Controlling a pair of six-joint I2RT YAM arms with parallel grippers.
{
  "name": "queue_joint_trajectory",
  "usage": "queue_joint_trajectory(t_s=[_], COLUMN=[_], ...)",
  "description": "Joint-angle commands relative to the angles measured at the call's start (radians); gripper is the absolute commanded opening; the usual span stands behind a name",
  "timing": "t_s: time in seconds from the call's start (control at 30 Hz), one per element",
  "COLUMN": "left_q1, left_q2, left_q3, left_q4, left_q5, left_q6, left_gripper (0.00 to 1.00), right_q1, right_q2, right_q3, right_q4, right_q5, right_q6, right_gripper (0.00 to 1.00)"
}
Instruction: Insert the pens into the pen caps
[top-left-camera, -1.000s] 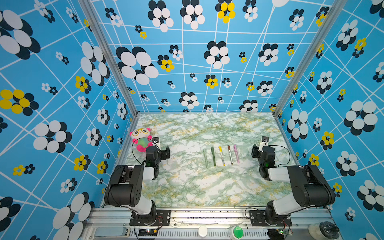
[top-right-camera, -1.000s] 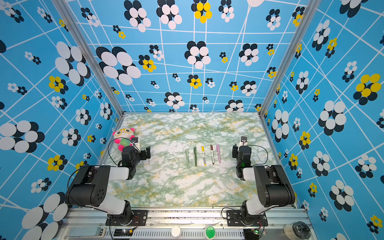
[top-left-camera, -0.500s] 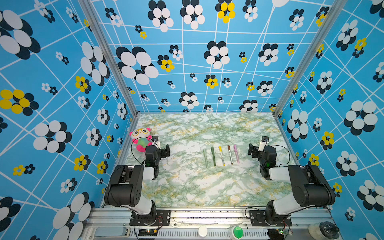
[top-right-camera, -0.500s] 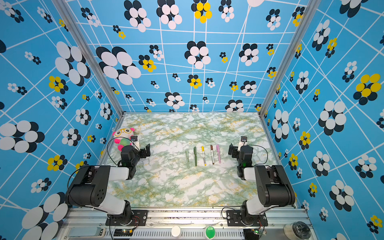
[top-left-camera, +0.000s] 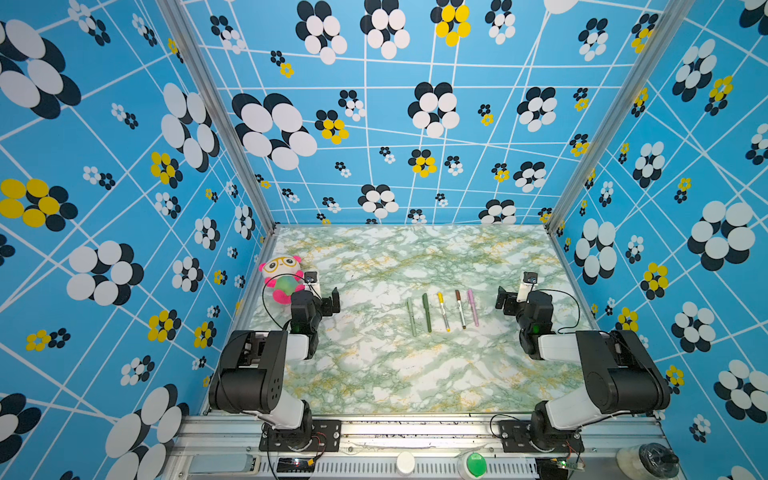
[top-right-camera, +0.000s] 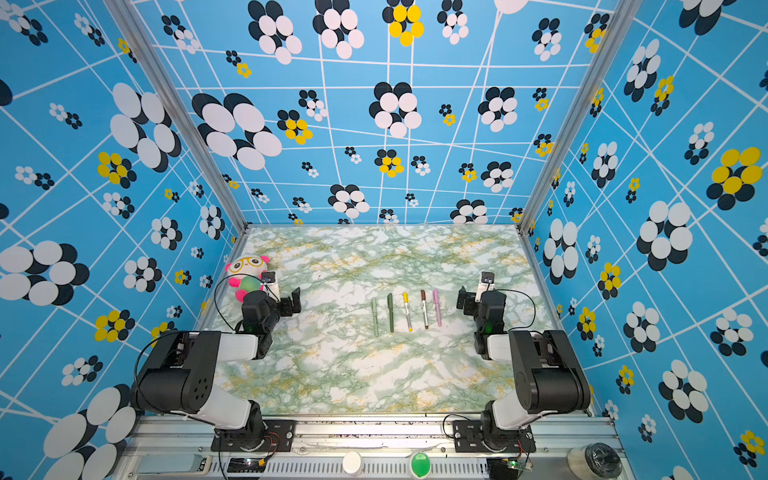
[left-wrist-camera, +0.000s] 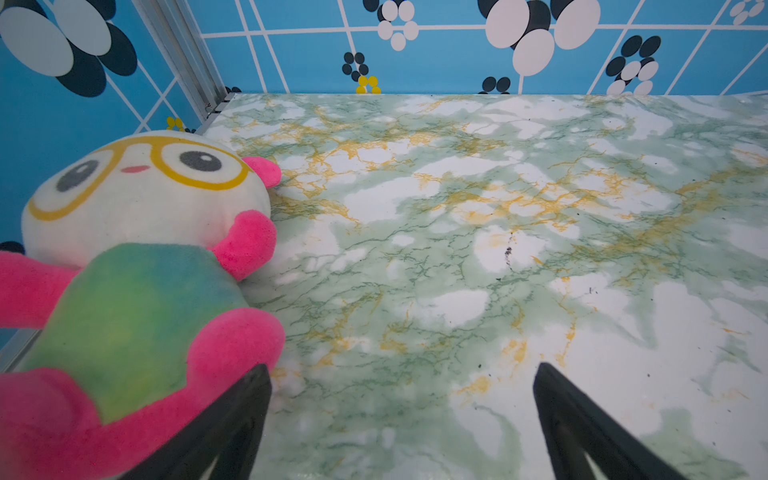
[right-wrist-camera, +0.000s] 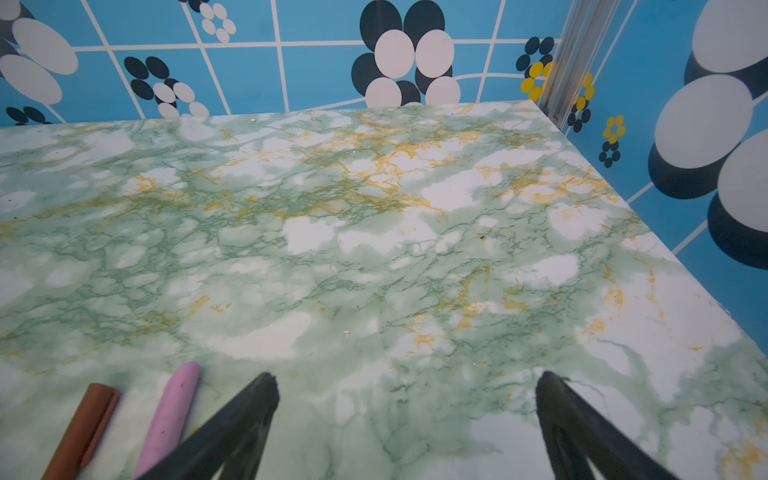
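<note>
While both arms sit folded at the near corners, the five pens lie in a row at the middle of the worktop (top-left-camera: 374, 374), parallel, running near to far, close together but not touching. Left to right: pale green pen (top-left-camera: 411, 316), dark green pen (top-left-camera: 427, 312), white pen with yellow cap (top-left-camera: 443, 311), white pen with brown cap (top-left-camera: 460, 309), pink pen (top-left-camera: 473, 307). Coloured caps sit on the far ends of the two white pens; joints on the other three are too small to tell. Left gripper (left-wrist-camera: 401, 368): jaws spread wide, nothing between them, low over the worktop, well left of the row, just beside the plush toy (top-left-camera: 282, 278). Right gripper (right-wrist-camera: 407, 376): jaws wide, nothing held, near the pink pen's right side, apart from it.
</note>
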Motion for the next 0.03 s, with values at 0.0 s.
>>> queue_joint_trajectory(t_s=[0.0], left_q1=[-0.007], left_q2=[0.009], left_q3=[0.008], left_q4=[0.029], left_q5=[-0.001], left_q6=[0.014], left_gripper=[0.99], right_q1=[-0.005], right_q2=[0.005], right_q3=[0.018], right_q4=[-0.006], right_q5=[-0.016], right_q6=[0.01], right_gripper=[0.99])
